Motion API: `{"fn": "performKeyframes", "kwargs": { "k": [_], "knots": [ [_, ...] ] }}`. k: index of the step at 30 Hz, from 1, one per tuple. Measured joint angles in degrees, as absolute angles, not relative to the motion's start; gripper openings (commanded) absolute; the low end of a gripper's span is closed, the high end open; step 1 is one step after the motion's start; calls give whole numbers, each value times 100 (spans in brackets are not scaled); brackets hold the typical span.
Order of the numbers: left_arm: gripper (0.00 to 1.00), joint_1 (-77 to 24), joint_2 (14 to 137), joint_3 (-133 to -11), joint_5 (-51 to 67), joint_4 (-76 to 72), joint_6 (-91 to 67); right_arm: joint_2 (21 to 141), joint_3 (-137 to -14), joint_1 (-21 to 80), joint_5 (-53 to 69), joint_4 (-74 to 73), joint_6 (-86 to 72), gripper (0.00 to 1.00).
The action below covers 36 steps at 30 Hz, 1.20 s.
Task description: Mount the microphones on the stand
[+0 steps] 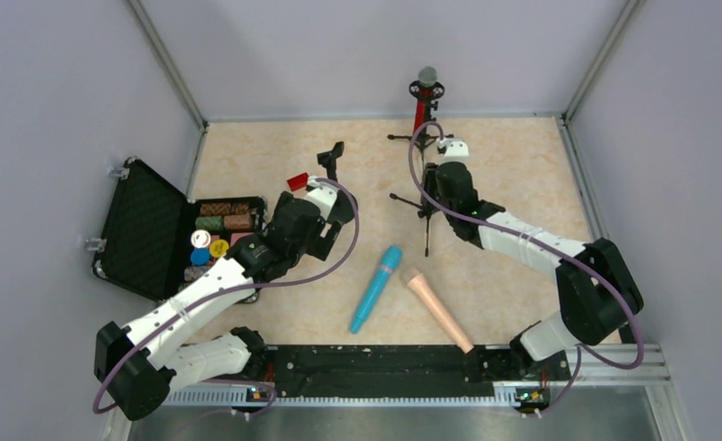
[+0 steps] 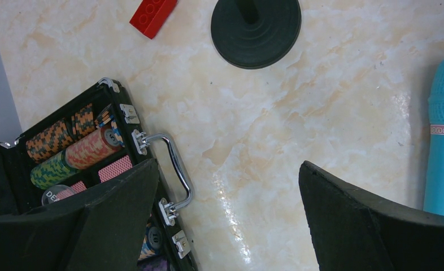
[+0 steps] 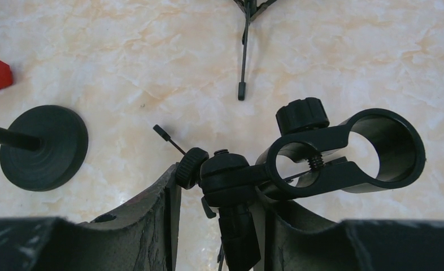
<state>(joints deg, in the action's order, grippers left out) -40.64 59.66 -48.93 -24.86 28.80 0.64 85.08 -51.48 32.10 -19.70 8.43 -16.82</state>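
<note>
Right claw (image 3: 220,197) pinches the stand (image 3: 344,152) below its clip — overhead hides this; left claw (image 2: 228,166) spread.

Robot lab test cell is shown: marble-patterned tabletop (image 1: 523,165) is enclosed by plain grey wall panels (image 1: 54,110) held in aluminium frame posts (image 1: 168,64); left arm (image 1: 201,299) and right arm (image 1: 532,246) are bolted to a mounting rail (image 1: 385,367).

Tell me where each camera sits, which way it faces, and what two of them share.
Top: above and behind, looking down on the table; left arm and right arm show.
Left wrist: aimed down at the case; open left gripper shows.
Right wrist: faces the stand, right gripper closed on it.
Both wrists share the red block and round base.
</note>
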Motion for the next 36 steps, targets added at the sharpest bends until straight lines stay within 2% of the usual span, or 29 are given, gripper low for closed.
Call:
{"fn": "performKeyframes", "kwargs": {
  "k": [6,7,12,16,20,28,36],
  "knots": [
    [98,-4064,5972,-4893,-2486,2880,64,8580,-5494,3417,-2451,189,-2239,1],
    [98,-4064,5979,-4893,-2484,2877,64,8589,-5529,3461,-2543,97,-2324,4],
    [98,-4064,5992,-4893,-2473,2888,64,8628,-5564,3599,-2740,-36,-2467,26],
    [98,-4064,5992,-4893,-2469,2893,64,8628,-5561,3605,-2716,-34,-2427,57],
    [98,-4064,5992,-4893,-2469,2895,64,8626,-5544,3627,-2596,-191,-2469,76],
    [98,-4064,5992,-4893,-2469,2899,67,8243,-5129,3627,-2008,-233,-2449,90],
    [98,-4064,5990,-4893,-2473,2902,64,7638,-4405,3627,-1076,-123,-2462,96]
  ]
}}
